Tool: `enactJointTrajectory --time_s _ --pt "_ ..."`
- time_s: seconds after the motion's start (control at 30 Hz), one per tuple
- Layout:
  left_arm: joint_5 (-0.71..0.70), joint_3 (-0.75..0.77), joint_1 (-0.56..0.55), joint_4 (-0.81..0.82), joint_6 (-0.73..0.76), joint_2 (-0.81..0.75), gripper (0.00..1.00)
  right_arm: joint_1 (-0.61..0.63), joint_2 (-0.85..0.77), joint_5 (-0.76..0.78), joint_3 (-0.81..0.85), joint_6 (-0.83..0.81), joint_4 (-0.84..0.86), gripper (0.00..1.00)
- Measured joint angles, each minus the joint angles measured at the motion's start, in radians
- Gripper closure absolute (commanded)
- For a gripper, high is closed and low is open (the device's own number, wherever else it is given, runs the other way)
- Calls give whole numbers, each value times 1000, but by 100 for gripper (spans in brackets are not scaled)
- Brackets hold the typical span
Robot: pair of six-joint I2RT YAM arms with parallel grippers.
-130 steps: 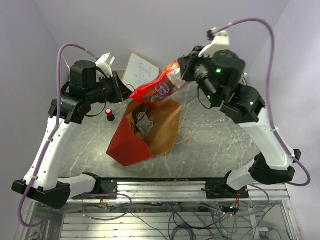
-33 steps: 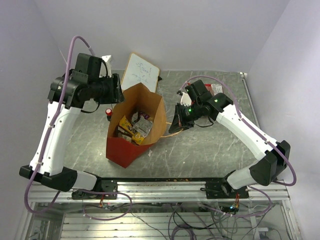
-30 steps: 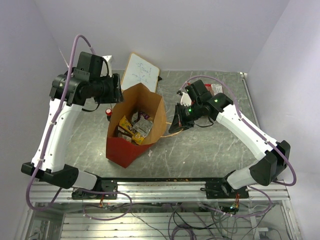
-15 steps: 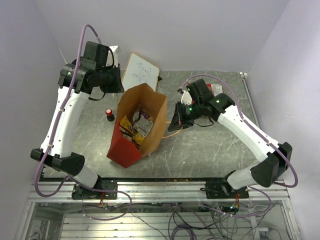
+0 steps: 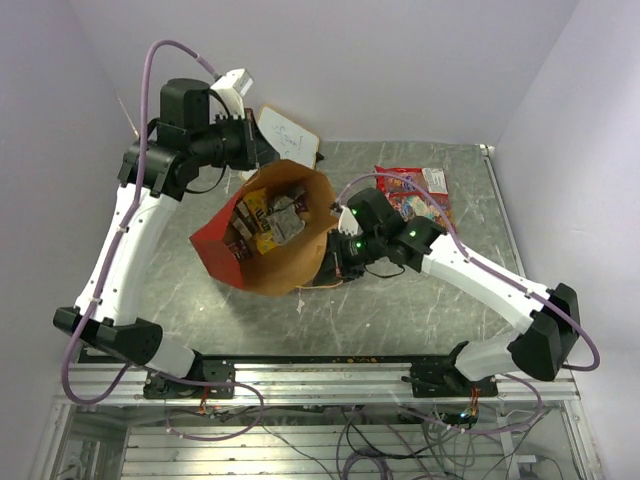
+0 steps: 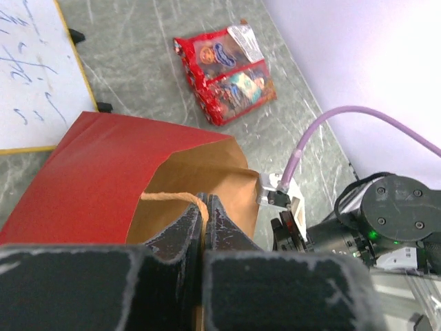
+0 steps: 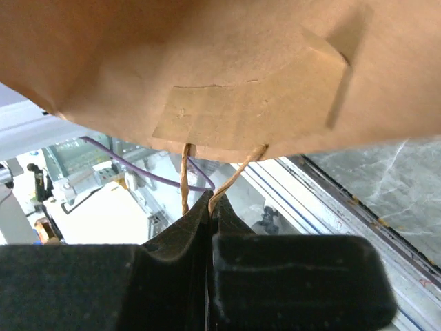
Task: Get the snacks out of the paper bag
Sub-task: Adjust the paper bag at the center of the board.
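Note:
The paper bag (image 5: 215,250) hangs tipped between both arms, its brown mouth facing up and right. Several small shiny packets (image 5: 262,215), yellow, dark and silver, lie inside. My left gripper (image 5: 266,164) is shut on the tan handle (image 6: 169,197) at the bag's far rim; in the left wrist view the gripper (image 6: 204,201) pinches the cord above the red outside (image 6: 103,172). My right gripper (image 5: 334,266) is shut on the other handle (image 7: 238,174) at the near rim, under the kraft wall (image 7: 207,62). The large red candy bag (image 5: 412,194) lies flat on the table at the back right, also in the left wrist view (image 6: 226,72).
A white tilted whiteboard (image 5: 288,137) stands behind the bag, also in the left wrist view (image 6: 31,76). The grey marble table (image 5: 440,300) ends at a metal rail (image 5: 330,370) at the front. Walls close in at left, back and right.
The bag has been lifted by both handles and tipped, its bottom swinging left. My left gripper moved slightly back; my right gripper moved left and nearer. Earlier the right gripper carried the candy bag out.

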Motion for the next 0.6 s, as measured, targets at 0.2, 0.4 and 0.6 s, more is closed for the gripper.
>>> enactJointTrajectory --time_s 0.2,0.4,0.6 --pt "92 -303 -21 145 -40 -132 93 20 0 36 -26 -43 -24 85" --pt "109 -492 -98 229 -105 -251 93 19 -36 94 -88 -126 -117 49" --pt "109 -562 -141 279 -171 -346 93 19 -92 241 -29 -225 -250 32"
